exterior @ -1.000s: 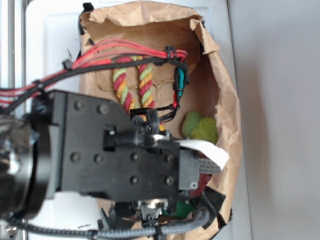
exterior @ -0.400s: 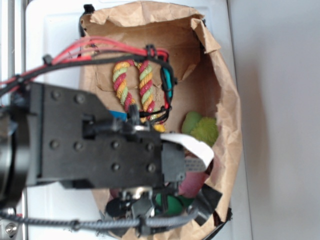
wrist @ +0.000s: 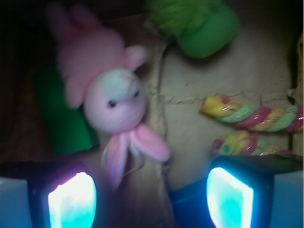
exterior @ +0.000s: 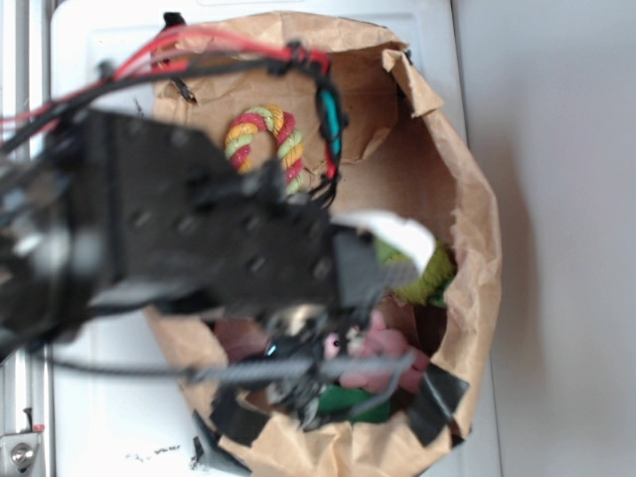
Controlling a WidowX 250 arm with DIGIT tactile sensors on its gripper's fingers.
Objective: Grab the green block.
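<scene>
Presently, contents of paper bag point(exterior: 467, 199): green block point(wrist: 64, 121), lying flat at the left of the wrist view, partly under a pink plush bunny point(wrist: 111, 102); lime-green plush toy point(wrist: 197, 23) at the top; striped rope toy point(wrist: 251, 116) at right; a blue block point(wrist: 190, 206) low in the view, between the fingers. Gripper point(wrist: 152, 199): fingers wide apart, holding nothing. Change: arm has shifted up and left over the bag within the last second, uncovering the bunny. Judgement: the block sits left of the fingers; realignment needed.
</scene>
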